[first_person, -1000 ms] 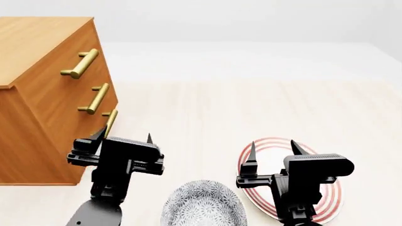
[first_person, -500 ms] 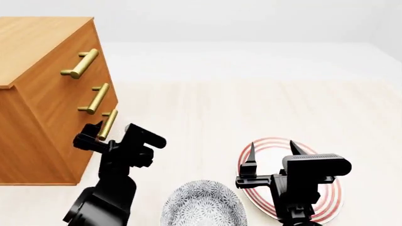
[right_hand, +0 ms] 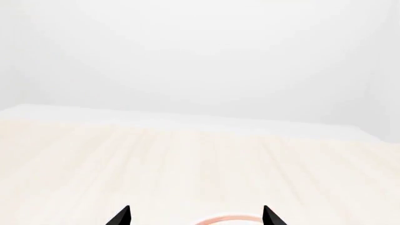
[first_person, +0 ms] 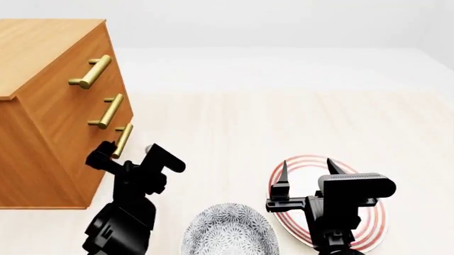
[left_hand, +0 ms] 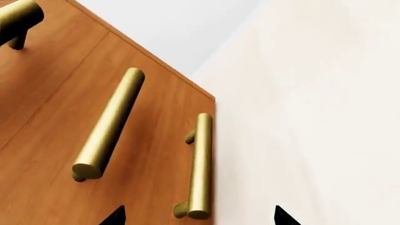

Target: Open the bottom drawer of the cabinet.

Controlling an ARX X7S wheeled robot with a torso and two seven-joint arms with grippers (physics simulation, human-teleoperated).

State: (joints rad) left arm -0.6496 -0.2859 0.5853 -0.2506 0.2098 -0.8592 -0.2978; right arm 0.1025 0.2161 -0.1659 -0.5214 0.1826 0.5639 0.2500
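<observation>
The left gripper [first_person: 131, 155] is reaching forward, jaws spread — the right gripper [first_person: 307, 171] is hovering upright, jaws parted.

Right gripper [right_hand: 196, 216] just peeking in — only two black fingertips [right_hand: 122, 217] showing w/ a wide gap btwn them. Thin red-ringed plate rim [right_hand: 229, 219] sits btwn the tips. Ahead: pale wood floor [right_hand: 200, 164], then blank white wall [right_hand: 200, 56].

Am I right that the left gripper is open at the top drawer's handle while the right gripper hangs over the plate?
Not quite: in the left wrist view the left gripper is open at the bottom drawer's handle, not the top one. The right gripper does hang over the plate.
</observation>
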